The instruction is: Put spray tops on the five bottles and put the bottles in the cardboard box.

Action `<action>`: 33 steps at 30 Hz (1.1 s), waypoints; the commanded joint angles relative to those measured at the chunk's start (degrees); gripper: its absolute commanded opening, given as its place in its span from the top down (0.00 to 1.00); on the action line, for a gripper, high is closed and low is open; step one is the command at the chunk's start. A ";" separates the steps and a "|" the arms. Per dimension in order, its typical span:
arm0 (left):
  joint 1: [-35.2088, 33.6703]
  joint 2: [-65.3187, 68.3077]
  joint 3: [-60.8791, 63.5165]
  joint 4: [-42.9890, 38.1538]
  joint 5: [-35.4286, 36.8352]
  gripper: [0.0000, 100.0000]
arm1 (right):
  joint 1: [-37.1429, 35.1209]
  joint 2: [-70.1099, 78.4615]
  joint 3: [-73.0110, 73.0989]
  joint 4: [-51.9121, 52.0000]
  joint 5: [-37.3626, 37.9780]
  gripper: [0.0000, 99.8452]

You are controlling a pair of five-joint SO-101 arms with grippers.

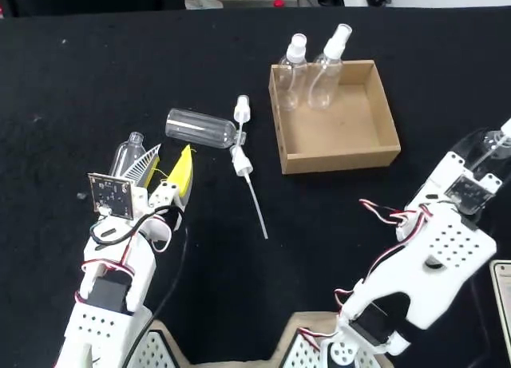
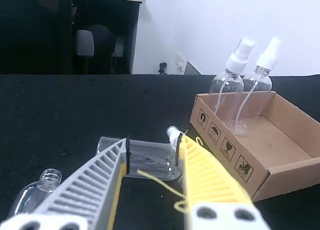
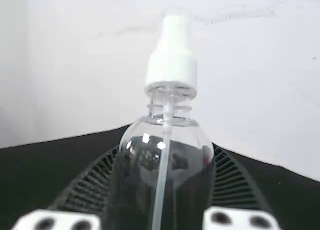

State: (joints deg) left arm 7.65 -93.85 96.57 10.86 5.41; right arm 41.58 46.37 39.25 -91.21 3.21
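At the right edge of the high view, the right gripper has its fingers pinching a capped bottle. At lower left, the left gripper has its fingers spread over the black counter, just beside an uncapped bottle. A second uncapped bottle lies on its side at centre left, with one loose spray top and another just right of it. At upper centre-right, the cardboard box holds two capped bottles in its upper-left corner.
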 commanded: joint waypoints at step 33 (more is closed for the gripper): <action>0.66 -0.53 1.27 -0.79 -0.70 0.83 | -4.04 15.34 -9.98 -9.05 4.57 0.68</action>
State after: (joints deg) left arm 7.65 -93.85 96.57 10.86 5.41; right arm 38.95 62.29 28.70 -99.65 6.90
